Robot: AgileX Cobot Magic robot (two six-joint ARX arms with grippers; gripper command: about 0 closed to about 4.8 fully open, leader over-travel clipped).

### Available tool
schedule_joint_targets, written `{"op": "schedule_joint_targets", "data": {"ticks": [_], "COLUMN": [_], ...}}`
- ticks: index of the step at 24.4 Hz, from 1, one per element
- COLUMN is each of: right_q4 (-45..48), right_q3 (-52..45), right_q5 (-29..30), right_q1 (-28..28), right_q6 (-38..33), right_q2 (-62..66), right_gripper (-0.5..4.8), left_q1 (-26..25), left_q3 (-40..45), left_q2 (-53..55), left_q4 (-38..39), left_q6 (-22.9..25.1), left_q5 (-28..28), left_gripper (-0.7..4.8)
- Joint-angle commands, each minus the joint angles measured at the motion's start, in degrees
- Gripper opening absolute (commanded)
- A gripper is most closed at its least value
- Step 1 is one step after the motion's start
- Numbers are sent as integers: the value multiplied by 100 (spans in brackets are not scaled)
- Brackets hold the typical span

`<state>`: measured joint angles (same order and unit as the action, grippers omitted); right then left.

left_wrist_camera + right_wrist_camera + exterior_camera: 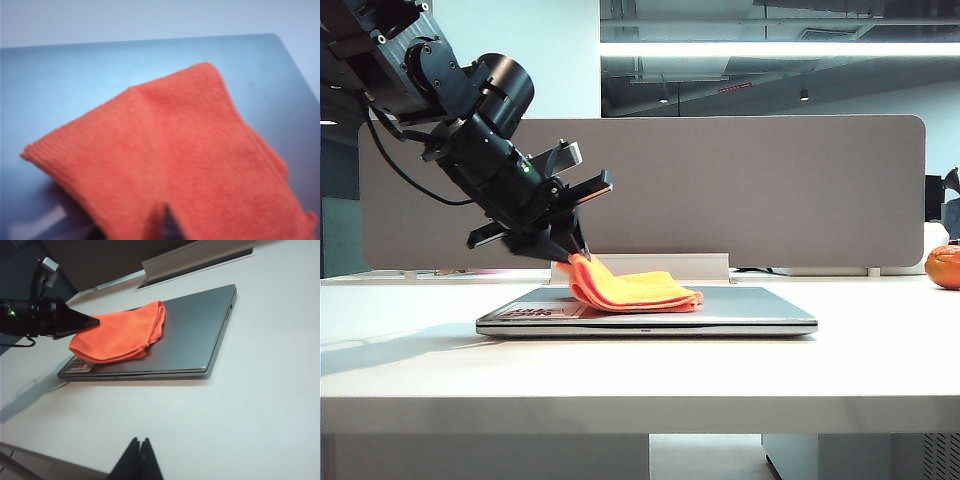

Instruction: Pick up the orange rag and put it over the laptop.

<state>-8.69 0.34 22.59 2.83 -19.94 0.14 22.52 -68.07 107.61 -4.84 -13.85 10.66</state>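
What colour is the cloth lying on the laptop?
Bright orange. The orange rag shows best in the right wrist view, draped on the silver-grey laptop.

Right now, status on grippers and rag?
Left gripper at the orange rag's raised edge, grip unclear. Right gripper shut, parked off to the side. Rag lies on the laptop. Nothing obstructing.

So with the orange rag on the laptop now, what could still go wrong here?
1. The left claw sits right at the raised corner of the orange rag; pulling away could snag it and drag it off the laptop.
2. The rag is bunched toward one end, leaving much of the lid bare, so the cover may count as incomplete.
3. The right claw rests shut, away from the laptop, so it seems no help if the rag slides.
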Motion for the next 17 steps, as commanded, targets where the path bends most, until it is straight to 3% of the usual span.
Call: {"op": "schedule_joint_targets", "data": {"ticks": [1, 6, 10, 13, 17], "right_q4": [83, 83, 83, 83, 83], "right_q3": [-22, -22, -22, -22, -22], "right_q5": [2, 4, 4, 4, 4], "right_q1": [-4, -4, -4, -2, -2], "right_q6": [7, 4, 4, 4, 4], "right_q2": [-7, -7, -7, -7, -7], "right_gripper": [-5, -5, -5, -5, -5], "left_q1": [-33, -50, -59, -155, -330], "left_q3": [-28, -46, -48, -61, -269], "left_q2": [-31, -46, -214, -415, -697], "left_q4": [76, 116, 299, 468, 1397], "left_q6": [179, 315, 546, 658, 651], "left_q5": [-44, -35, -63, -186, -439], "left_gripper": [293, 313, 410, 410, 398]}}
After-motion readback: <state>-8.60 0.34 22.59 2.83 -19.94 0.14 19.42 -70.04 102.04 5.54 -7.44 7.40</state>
